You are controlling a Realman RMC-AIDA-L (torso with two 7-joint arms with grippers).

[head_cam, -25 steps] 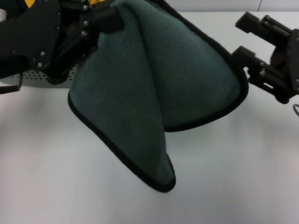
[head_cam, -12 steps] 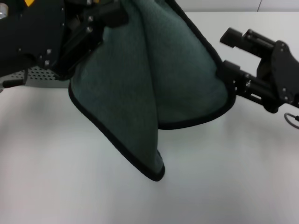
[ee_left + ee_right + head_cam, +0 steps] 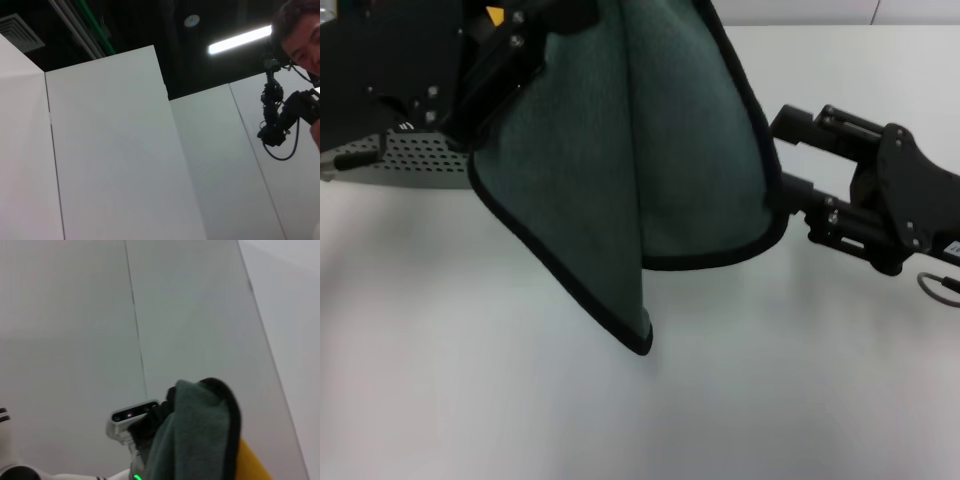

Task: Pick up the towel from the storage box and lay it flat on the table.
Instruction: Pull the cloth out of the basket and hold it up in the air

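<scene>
Towel (image 3: pixel 650 150), large soft cloth, dark green face outward with black edging, a sliver of yellow showing at top left: hangs folded in the upper centre of the head view, clear of the plain white tabletop (image 3: pixel 620 420), its lowest corner pointing down near frame centre.

Left gripper (image 3: pixel 535 35), black, upper left: pinches the towel's top edge, jaws closed on the cloth.

Right gripper (image 3: pixel 780 155), black, right of centre: jaws spread, one finger above and one below, tips now at the towel's black-edged right border. A second ago it was already at the towel's right edge, farther right; it has moved leftward steadily, while the towel has risen slightly and drawn leftward.

Storage box (image 3: pixel 420 165), pale grey-green perforated plastic basket: partly visible at left edge, behind the left arm.

Judgement: lifting is done; the right gripper appears positioned to take a second edge so the cloth can be spread flat.
</scene>
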